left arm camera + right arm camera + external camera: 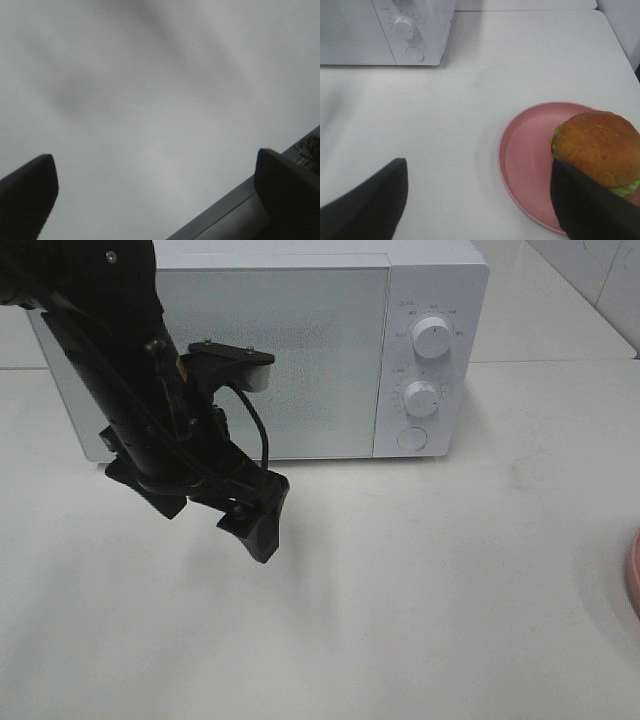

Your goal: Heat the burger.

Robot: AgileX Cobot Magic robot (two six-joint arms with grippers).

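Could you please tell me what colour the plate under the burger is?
The plate is pink, holding the golden-brown burger; the right wrist view shows it best.

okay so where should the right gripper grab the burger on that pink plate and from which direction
Probably around the burger at its widest band, just under the domed bun, coming down from above with one finger on each side. The dome is too rounded to pinch on top, and the raised rim of the pink plate blocks a low sideways approach. The right gripper is open, still off to the left of it.
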